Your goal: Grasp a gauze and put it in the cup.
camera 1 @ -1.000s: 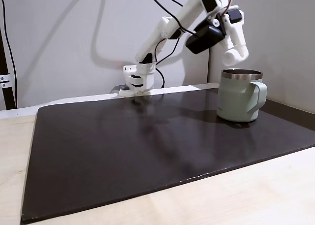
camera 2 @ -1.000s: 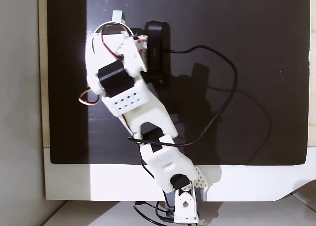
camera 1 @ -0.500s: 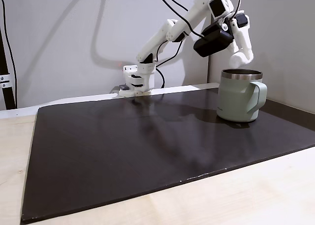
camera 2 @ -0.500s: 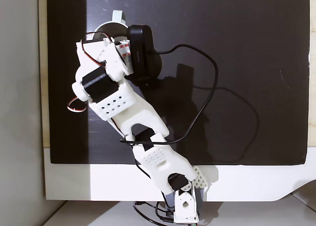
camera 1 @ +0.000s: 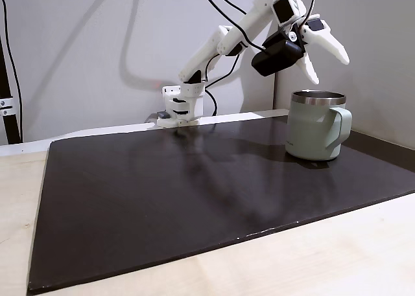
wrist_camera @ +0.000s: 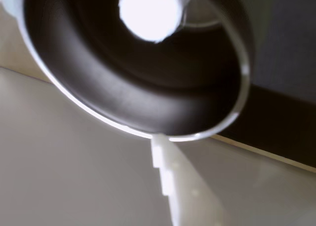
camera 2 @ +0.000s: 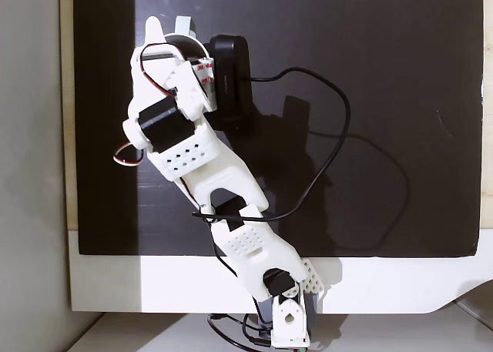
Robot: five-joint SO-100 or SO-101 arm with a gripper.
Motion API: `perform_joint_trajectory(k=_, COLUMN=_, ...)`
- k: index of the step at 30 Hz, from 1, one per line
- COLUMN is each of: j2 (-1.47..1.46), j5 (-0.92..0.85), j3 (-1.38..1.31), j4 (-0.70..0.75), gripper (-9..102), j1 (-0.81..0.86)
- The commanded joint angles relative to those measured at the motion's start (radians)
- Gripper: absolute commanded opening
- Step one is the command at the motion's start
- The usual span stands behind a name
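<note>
In the side fixed view the white two-finger gripper point(camera 1: 324, 56) hangs just above the pale sage-green insulated mug with a bare steel rim point(camera 1: 316, 134), which stands near the far right corner of the dark brown mat point(camera 1: 194, 192). The jaws are spread wide apart — nothing is held between them.

In the wrist view a blurred white round shape, seemingly the small white roll of gauze point(wrist_camera: 150, 13), lies inside the mug's dark interior; one white finger point(wrist_camera: 170, 181) juts up from the lower edge.

So the drop into the mug looks done. The next move, as I judge it, calls only for lifting the arm clear — without brushing the steel rim.
</note>
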Motion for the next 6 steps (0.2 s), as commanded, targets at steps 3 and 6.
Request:
perform_joint_trajectory(k=3, j2=0.014, j5=-0.009, j3=-0.048, j4=0.000, gripper=39, j1=0.012)
perform_joint_trajectory(k=6, j2=0.014, j5=-0.011, j3=-0.048, j4=0.000, gripper=39, j1=0.012)
